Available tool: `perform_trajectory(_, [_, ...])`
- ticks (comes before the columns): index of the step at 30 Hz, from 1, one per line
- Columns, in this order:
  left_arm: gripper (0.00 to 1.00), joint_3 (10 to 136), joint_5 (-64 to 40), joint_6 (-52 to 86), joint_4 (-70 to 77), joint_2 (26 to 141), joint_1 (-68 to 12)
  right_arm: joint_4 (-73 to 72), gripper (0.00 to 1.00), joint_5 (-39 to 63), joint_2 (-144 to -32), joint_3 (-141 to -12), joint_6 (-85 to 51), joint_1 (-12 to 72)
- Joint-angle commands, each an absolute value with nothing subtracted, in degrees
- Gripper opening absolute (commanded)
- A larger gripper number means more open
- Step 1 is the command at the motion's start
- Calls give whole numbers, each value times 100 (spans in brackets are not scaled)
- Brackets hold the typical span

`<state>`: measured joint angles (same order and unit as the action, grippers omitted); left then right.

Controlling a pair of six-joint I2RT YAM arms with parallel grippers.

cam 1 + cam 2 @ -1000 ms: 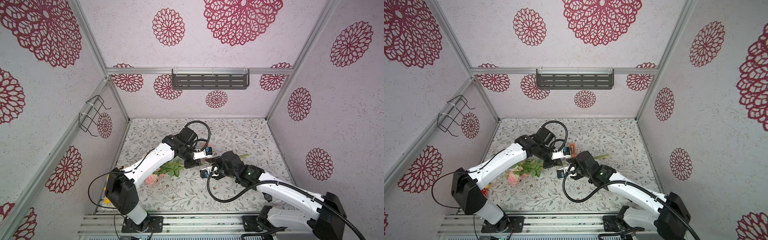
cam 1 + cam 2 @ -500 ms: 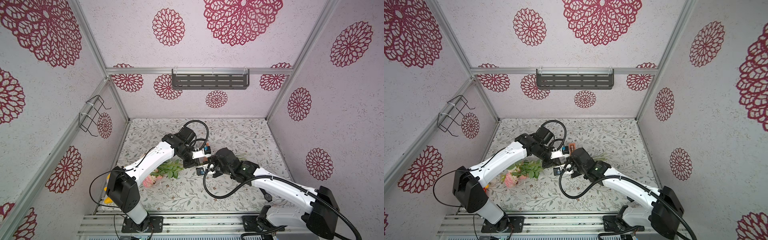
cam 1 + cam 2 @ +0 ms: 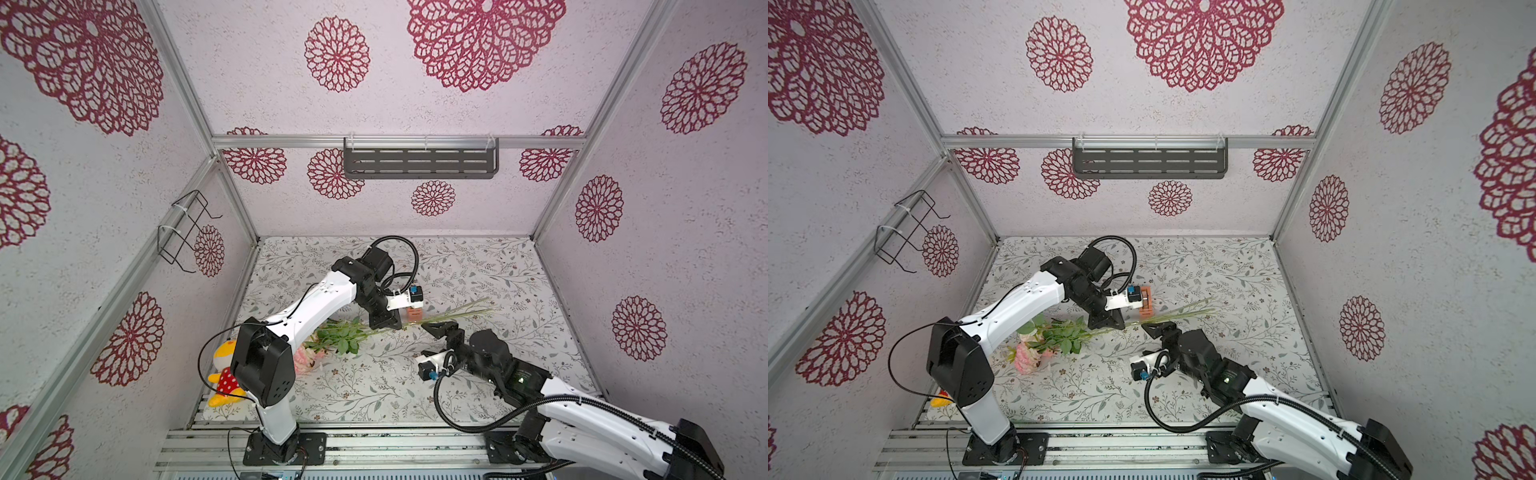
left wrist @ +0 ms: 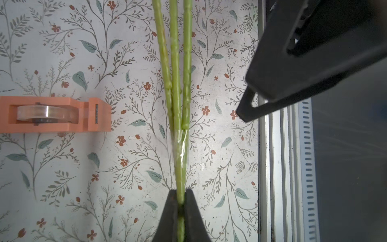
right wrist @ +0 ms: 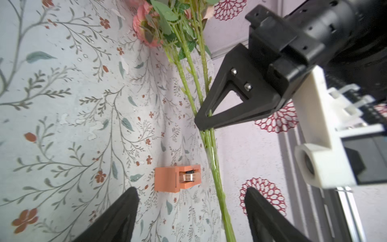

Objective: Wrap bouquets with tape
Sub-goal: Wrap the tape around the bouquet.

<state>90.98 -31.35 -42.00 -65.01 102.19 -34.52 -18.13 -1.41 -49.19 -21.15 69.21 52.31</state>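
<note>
The bouquet point(image 3: 345, 336) is held up above the table, with pink blooms point(image 3: 1027, 359) at the left and long green stems point(image 3: 465, 309) reaching right. My left gripper point(image 4: 181, 197) is shut on the stems, and a band of clear tape point(image 4: 179, 144) shows on them just beyond its jaws. The tape roll sits in the orange dispenser point(image 4: 54, 114), which stands on the table just behind the stems point(image 3: 1146, 307). My right gripper point(image 5: 190, 191) is open beside the stems on the near side and holds nothing. One stem point(image 5: 218, 188) crosses between its spread fingers, untouched.
A yellow plush toy point(image 3: 224, 370) lies at the front left, half hidden behind the left arm's base. A grey slotted shelf point(image 3: 419, 162) hangs on the back wall and a black wire rack point(image 3: 187, 232) on the left wall. Metal rails point(image 3: 374, 440) edge the table's front.
My right gripper has opened and drawn back a little from the stems toward the front. The left gripper keeps its grip and the bouquet has shifted slightly.
</note>
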Motion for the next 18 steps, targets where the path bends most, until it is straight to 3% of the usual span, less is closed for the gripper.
perform_trajectory(1, [0, 9242, -3557, -4460, -6826, 10169, -3432, -4145, 84, -564, -4996, -1649, 7804, 5319])
perform_trajectory(10, [0, 9507, -4002, -4780, -7458, 10289, -3444, -6803, 85, -799, -6228, -1424, 9553, 5487])
perform_trajectory(18, [0, 9605, -3992, -4775, -7550, 10387, -3454, -7092, 84, -848, -6761, -1520, 9717, 5591])
